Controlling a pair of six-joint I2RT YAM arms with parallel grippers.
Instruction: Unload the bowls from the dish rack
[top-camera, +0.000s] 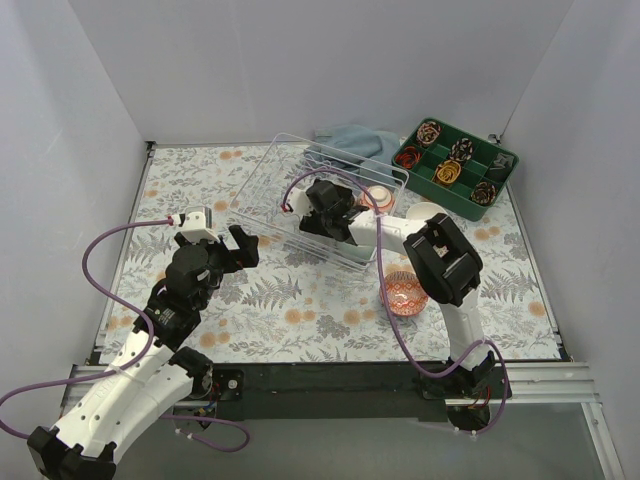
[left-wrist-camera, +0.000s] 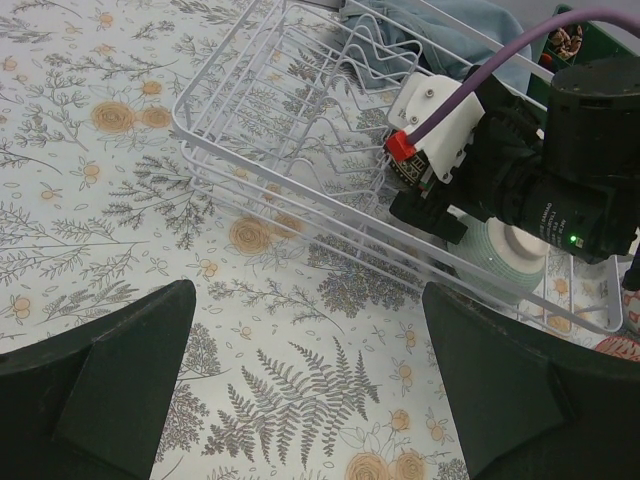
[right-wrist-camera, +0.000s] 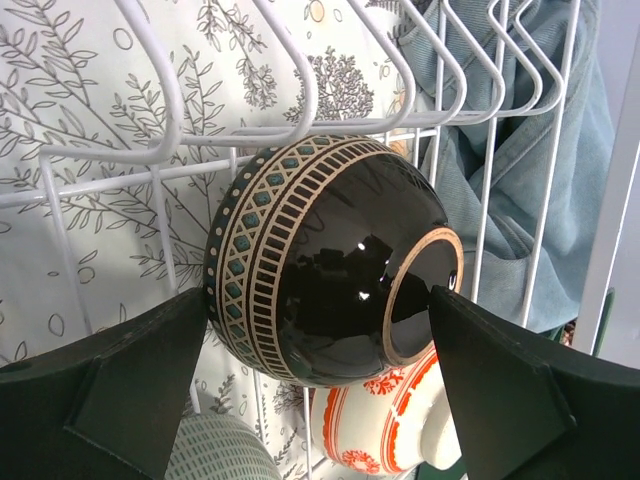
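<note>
— Question: where's the dish rack (top-camera: 270, 190)?
— On the desk (top-camera: 300, 320), centre, toward the back.
— Right hand (right-wrist-camera: 318, 300)?
— Released, reaching into the rack, fingers wide either side of a black bowl (right-wrist-camera: 320, 240) lying on its side among the tines.
— Left hand (left-wrist-camera: 308, 300)?
— Released too, hovering over the desk beside the rack.
</note>
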